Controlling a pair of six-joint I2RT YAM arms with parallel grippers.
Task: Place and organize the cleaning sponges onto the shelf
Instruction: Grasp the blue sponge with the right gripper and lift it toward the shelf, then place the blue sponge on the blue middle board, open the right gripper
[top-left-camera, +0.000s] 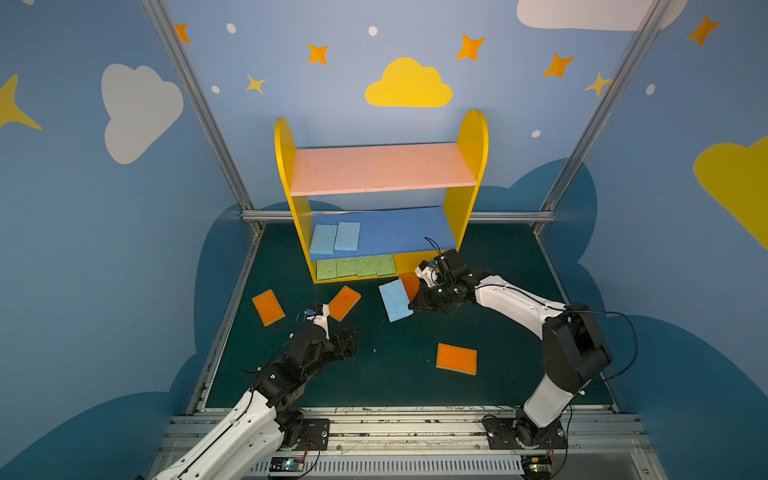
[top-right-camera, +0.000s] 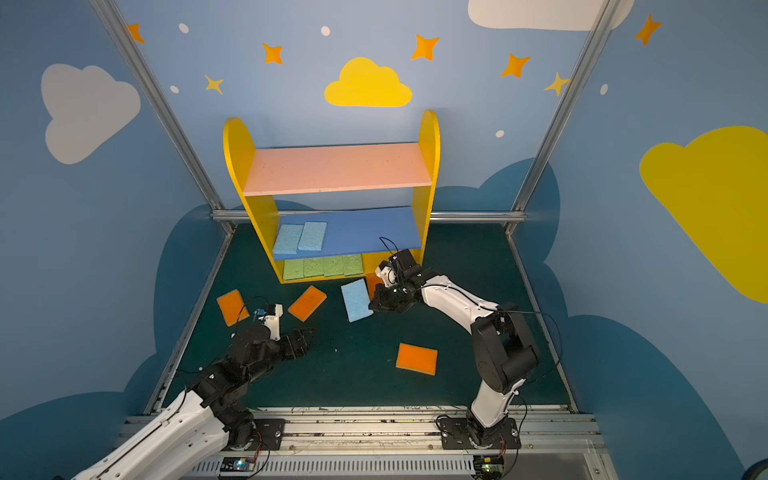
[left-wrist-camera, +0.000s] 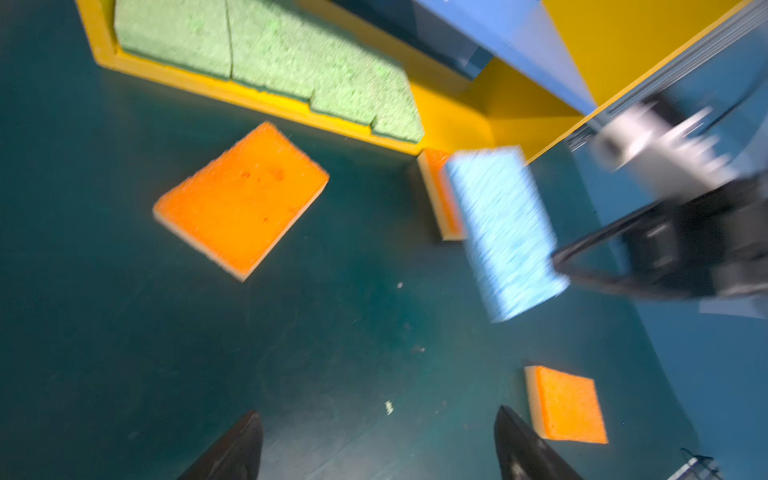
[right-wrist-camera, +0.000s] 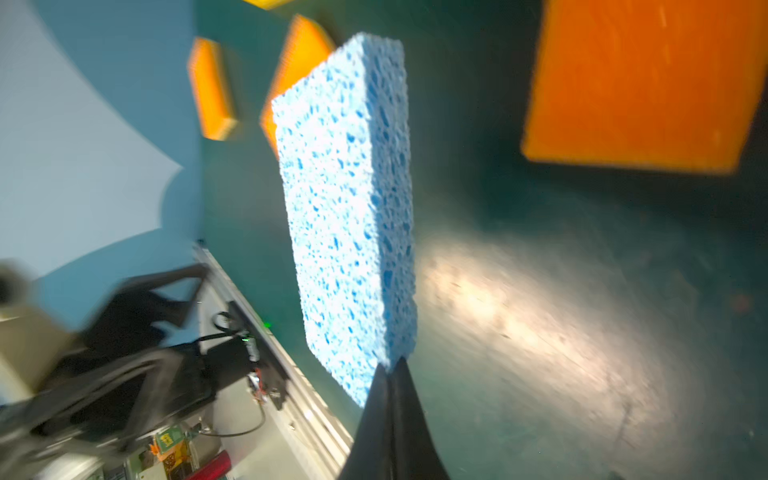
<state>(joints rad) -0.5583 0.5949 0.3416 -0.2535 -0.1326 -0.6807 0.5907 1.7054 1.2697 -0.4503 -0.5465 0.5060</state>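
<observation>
My right gripper is shut on one corner of a light blue sponge, which hangs tilted just above the floor in front of the shelf in both top views. My left gripper stands open and holds nothing, low over bare floor at front left. Two light blue sponges lie on the blue board. Several green sponges lie in a row on the bottom board. Several orange sponges lie on the floor; one is partly hidden behind the held sponge.
The pink top board is bare, as is the right part of the blue board. Blue walls with metal posts close in the dark green floor. A metal rail runs along the front edge.
</observation>
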